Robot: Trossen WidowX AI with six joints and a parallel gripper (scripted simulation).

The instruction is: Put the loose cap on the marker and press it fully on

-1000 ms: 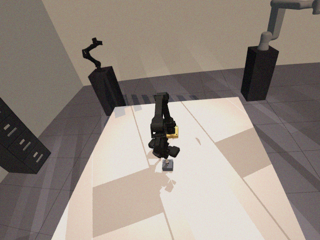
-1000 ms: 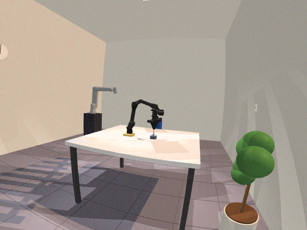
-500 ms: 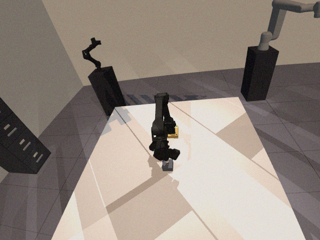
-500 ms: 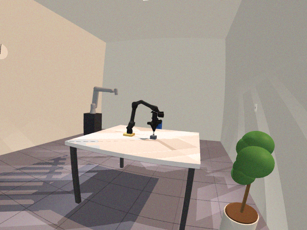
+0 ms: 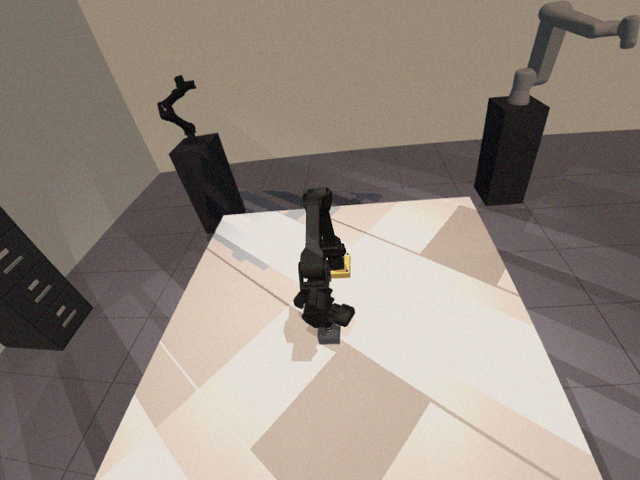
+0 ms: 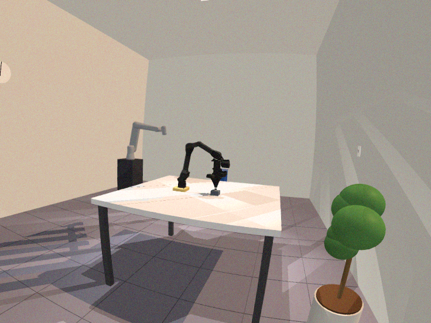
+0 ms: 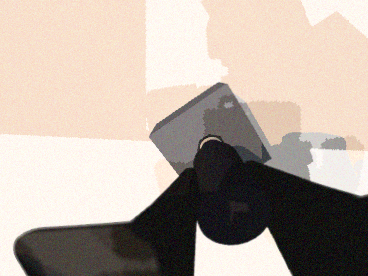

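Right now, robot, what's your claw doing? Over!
Claw shut on cap. Cap sits over the marker, above holder block. Nothing seen in the way.

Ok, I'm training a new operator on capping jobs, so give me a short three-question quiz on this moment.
1. True or false: the pincer is shut on the cap.
2. What does the cap hang over? A) the yellow base plate B) the holder block C) the potted plant
3. Fill in: in the wrist view only a pale ___ of the marker shows past the cap.

Key: 1 true. 2 B, the holder block. 3 rim.
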